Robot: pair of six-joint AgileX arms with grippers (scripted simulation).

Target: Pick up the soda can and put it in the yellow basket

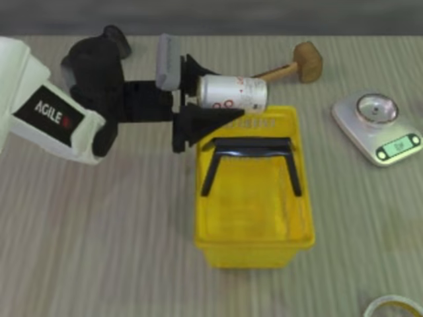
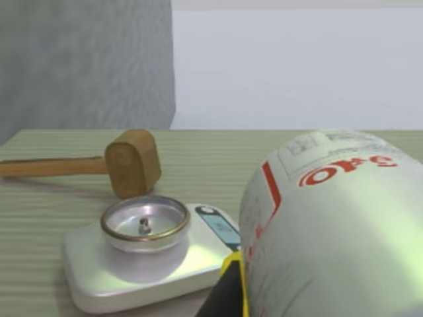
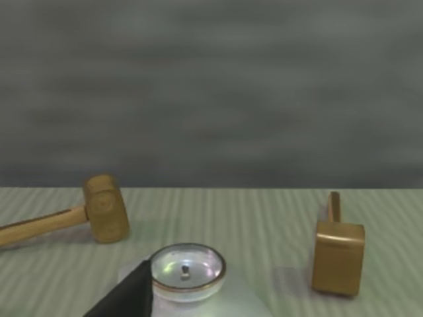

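The soda can (image 1: 232,93), white with red markings, lies on its side in the air over the far rim of the yellow basket (image 1: 254,243). My left gripper (image 1: 223,94) reaches in from the left and is shut on the can, one black finger on each side of it. The basket's black handle (image 1: 251,146) lies folded across its far half. In the left wrist view the can (image 2: 330,224) fills the near right, pressed against one finger (image 2: 228,294). My right arm is outside the top view; only a dark tip of the right gripper (image 3: 135,294) shows in its own wrist view.
A wooden mallet (image 1: 301,63) lies just beyond the basket's far right corner. A white kitchen scale (image 1: 378,125) with a metal dish stands at the right. A pale ring (image 1: 393,307) peeks in at the near right edge. A second wooden mallet (image 3: 338,254) shows in the right wrist view.
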